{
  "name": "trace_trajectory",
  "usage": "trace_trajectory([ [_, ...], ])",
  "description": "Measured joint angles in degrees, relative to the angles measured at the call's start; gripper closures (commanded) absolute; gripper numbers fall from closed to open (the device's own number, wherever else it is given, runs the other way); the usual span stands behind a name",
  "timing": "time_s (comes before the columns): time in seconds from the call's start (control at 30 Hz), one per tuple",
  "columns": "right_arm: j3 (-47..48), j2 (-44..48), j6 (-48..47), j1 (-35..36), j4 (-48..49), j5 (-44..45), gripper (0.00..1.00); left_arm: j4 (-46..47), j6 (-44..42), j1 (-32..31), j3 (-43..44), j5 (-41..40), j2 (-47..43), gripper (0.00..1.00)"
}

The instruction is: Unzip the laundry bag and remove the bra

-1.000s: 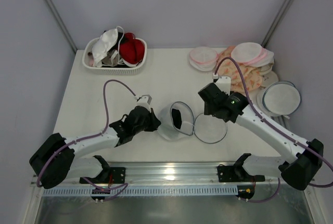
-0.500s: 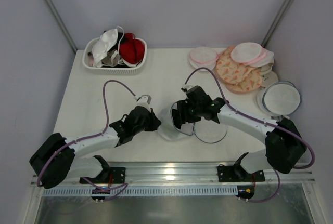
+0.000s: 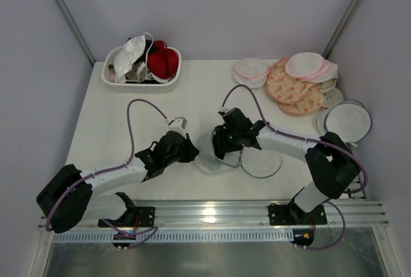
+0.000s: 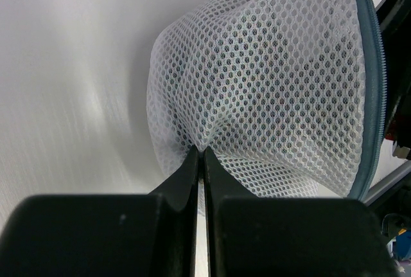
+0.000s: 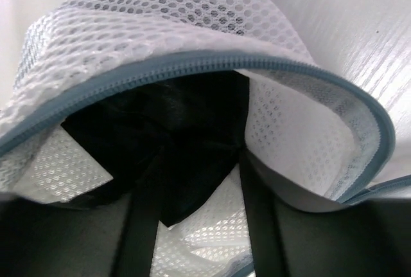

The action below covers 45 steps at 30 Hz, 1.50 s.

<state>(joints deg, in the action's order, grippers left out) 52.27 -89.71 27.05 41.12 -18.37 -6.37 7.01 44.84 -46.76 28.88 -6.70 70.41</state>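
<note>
Your left hand (image 4: 200, 153) is clamped on a pinch of mesh at the left side of the laundry bag (image 3: 205, 158). The bag lies on the table (image 3: 199, 94) near its front edge, with open room beyond toward the basket (image 3: 141, 84). Its grey-blue rim gapes rightward. Your right hand (image 5: 202, 219) sits in the mouth, fingers (image 5: 144, 225) either side of the black bra (image 5: 173, 135); you cannot tell whether they squeeze it.

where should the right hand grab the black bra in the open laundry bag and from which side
Pinch the bunched black fold of the bra showing in the mouth of the laundry bag, entering straight through that unzipped opening. The mesh dome covers every other side, and the left hand pinches its closed back.
</note>
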Motion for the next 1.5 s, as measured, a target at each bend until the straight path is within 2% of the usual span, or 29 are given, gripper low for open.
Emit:
trace_trajectory([
  [0.2,0.0,-1.5,-0.8,0.0,2.2,0.0,0.85,0.0,0.0,0.0,0.0,0.0,0.0,1.0],
  [0.23,0.0,-1.9,-0.9,0.0,3.0,-0.7,0.96,0.0,0.0,0.0,0.0,0.0,0.0,1.0],
  [0.47,-1.9,-0.5,-0.8,-0.1,7.6,-5.4,0.96,-0.2,0.2,0.0,0.0,-0.2,0.0,1.0],
  [0.67,-4.4,13.1,-1.5,0.0,3.7,-7.0,0.96,-0.9,0.3,0.0,0.0,-0.6,-0.6,1.0],
  [0.83,-3.9,26.5,-1.9,0.3,-4.7,-2.2,0.96,0.4,1.5,-0.3,0.0,-0.3,-1.4,1.0],
  [1.07,-2.6,34.9,-0.7,0.7,-16.7,10.8,0.97,4.2,3.1,-1.2,0.1,2.2,-2.3,1.0],
  [1.13,-1.8,37.4,-0.2,0.6,-19.1,15.9,0.97,2.9,2.7,-0.9,0.2,1.1,-2.4,0.99],
  [1.17,-1.4,39.1,0.2,0.4,-20.0,18.7,0.96,1.7,2.7,-0.6,0.1,0.5,-2.3,0.95],
  [1.2,-1.1,41.0,0.4,0.2,-20.6,21.4,0.97,0.8,2.7,-0.4,-0.1,0.1,-2.3,0.7],
  [1.27,-0.9,43.6,0.7,0.0,-20.7,24.0,0.96,-0.9,2.2,-0.2,-0.3,-0.5,-2.3,0.5],
  [1.3,-0.7,44.3,0.8,0.0,-20.7,24.8,0.96,-1.4,2.5,-0.1,-0.3,-0.8,-2.3,0.37],
  [1.47,0.0,43.9,0.9,0.0,-20.4,25.5,0.96,-2.4,2.7,-0.1,-0.6,-1.5,-2.6,0.34],
  [1.5,0.0,43.5,0.9,0.0,-20.3,25.2,0.97,-2.7,2.8,-0.1,-0.6,-1.5,-2.8,0.36],
])
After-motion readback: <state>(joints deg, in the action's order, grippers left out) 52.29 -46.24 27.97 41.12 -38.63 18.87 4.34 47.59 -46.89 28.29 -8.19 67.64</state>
